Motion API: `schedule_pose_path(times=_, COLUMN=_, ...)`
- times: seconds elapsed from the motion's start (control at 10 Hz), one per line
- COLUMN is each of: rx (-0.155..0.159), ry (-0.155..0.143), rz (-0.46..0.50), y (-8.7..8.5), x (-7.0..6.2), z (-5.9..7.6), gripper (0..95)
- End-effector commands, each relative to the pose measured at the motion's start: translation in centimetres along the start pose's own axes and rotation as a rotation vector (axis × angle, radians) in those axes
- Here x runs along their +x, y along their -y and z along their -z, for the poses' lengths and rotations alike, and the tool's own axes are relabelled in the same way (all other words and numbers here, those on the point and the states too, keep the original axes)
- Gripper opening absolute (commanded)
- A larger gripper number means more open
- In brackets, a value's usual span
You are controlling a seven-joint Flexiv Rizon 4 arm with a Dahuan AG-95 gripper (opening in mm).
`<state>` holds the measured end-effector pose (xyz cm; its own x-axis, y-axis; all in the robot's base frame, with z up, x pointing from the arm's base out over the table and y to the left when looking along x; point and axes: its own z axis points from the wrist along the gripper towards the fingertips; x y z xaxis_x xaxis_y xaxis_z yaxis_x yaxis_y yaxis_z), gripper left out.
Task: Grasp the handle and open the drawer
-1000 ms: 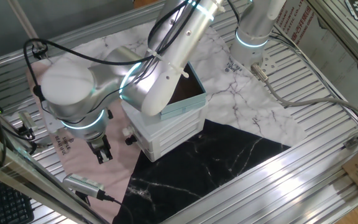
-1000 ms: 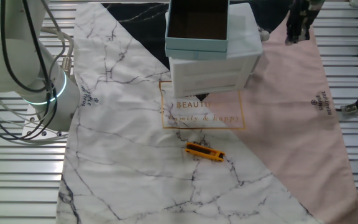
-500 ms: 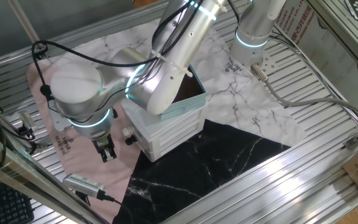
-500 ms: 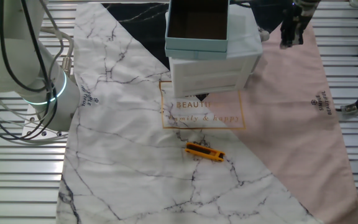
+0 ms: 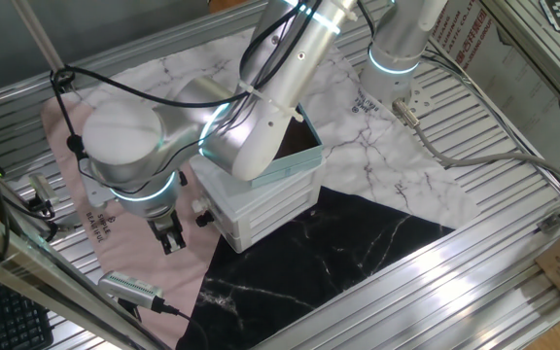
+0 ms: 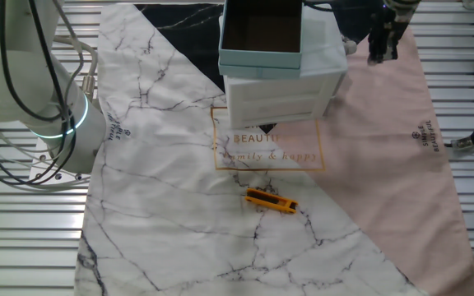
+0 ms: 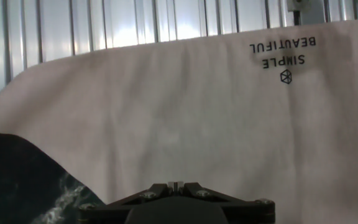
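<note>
Where pink cloth (image 7: 216, 118) shows, upside-down print reads "SIMPLE BEAUTIFUL" (image 7: 282, 52).

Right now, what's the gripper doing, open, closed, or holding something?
Gripper: holding nothing, hanging above the pink cloth beside the black knob. Its fingers look close together: it is shut.

white drawer (image 5: 261, 216), black handle (image 5: 203, 220) (pink cloth (image 7: 229, 124))
</note>
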<state>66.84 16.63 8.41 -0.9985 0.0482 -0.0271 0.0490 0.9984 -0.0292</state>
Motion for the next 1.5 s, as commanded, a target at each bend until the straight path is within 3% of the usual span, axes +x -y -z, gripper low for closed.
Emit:
schedule_pose_path(times=0.1, rx=0.000, ry=0.005, rz=0.008, y=0.43, x=0.42, z=-0.38, gripper=0.0)
schedule_pose_path(times=1.5, rx=0.004, ry=0.000, rz=0.019, y=0.35, x=0.58, z=-0.27, gripper=0.0)
